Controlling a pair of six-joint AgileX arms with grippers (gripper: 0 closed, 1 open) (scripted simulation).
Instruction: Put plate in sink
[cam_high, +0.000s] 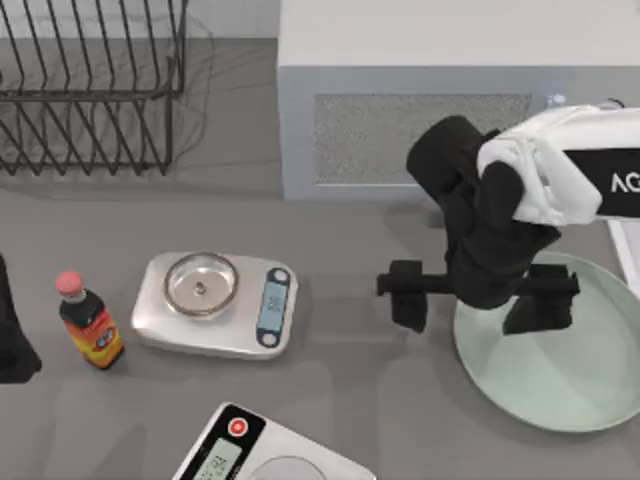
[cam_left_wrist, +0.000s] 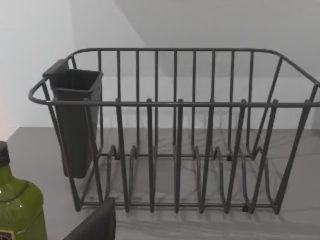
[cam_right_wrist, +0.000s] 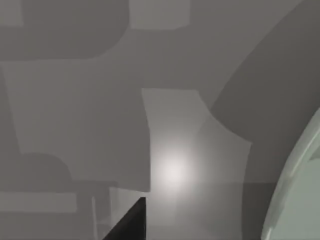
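Mint-green and round, the plate (cam_high: 560, 375) lies flat on the grey surface (cam_high: 360, 360) at the near right of the top view, its right edge cut off by the picture. The right hand (cam_high: 478, 300) hovers over the plate's left rim with its two dark fingers spread wide apart, one finger (cam_high: 408, 295) over bare surface just left of the rim, the other (cam_high: 535, 300) over the plate's inside. Nothing is held. A thin pale strip, the sink (cam_high: 628, 255) rim, shows at the right edge just beyond the plate. The left arm sits parked at the far-left edge, and I cannot tell whether its hand is open or closed; its wrist view faces a dark wire dish rack (cam_left_wrist: 175, 135) and a green bottle (cam_left_wrist: 17, 210). To do this step well, the right hand should probably drop so the rim passes between the fingers, then close firmly on it before lifting towards the sink. A shallow rim could slip, so a centred, deep bite seems wise. The sink's basin is out of view. In the right wrist view, a curved sliver of plate shows at one edge.
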